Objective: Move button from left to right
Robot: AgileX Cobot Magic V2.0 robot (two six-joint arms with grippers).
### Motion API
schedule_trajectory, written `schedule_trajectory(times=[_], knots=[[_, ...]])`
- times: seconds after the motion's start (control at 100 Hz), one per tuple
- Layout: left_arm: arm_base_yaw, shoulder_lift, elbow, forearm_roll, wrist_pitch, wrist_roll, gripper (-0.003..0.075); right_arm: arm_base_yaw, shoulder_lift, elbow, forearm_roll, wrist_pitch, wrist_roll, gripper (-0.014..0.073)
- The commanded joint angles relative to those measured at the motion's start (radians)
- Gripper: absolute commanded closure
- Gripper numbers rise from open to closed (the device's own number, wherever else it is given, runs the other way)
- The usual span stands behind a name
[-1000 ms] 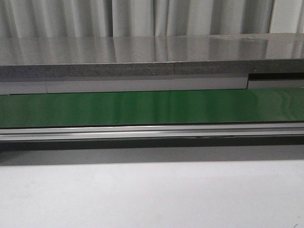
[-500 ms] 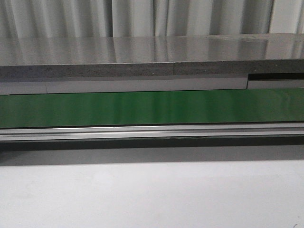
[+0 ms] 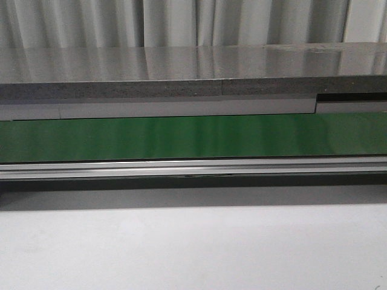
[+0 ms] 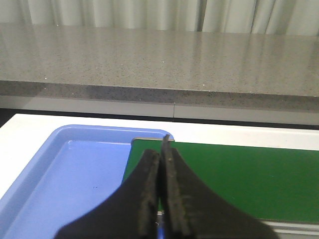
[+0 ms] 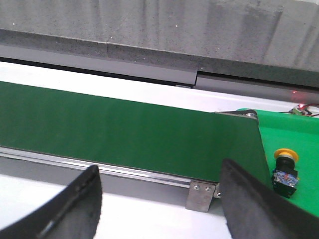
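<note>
1 long green belt (image 3: 193, 138) crosses the white table (image 3: 193, 248), with a grey stone counter (image 3: 181, 72) and pale curtains (image 3: 169, 23) beyond. The button (image 5: 285, 170) stands on a brighter green surface (image 5: 294, 134) at the belt's right end. The left gripper (image 4: 161, 149) is pressed together over a blue tray (image 4: 65, 174); the right gripper (image 5: 159, 199) is spread wide.

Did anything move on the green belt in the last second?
No. In the front view nothing visibly changed: the green belt looks the same in all three pictures, with no arm or button in sight.
</note>
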Motion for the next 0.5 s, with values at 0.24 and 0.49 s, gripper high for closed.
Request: schedule_trajectory(times=[0.24,0.49], knots=[[-0.007,0.007,-0.028,-0.018,-0.077,-0.002,0.0740,0.001,0.006,-0.026,0.013,-0.069,-0.005,0.0533],[-0.007,0.007,-0.028,-0.018,-0.077,-0.002,0.0740,0.001,0.006,-0.026,0.015,-0.068,-0.005,0.0661]])
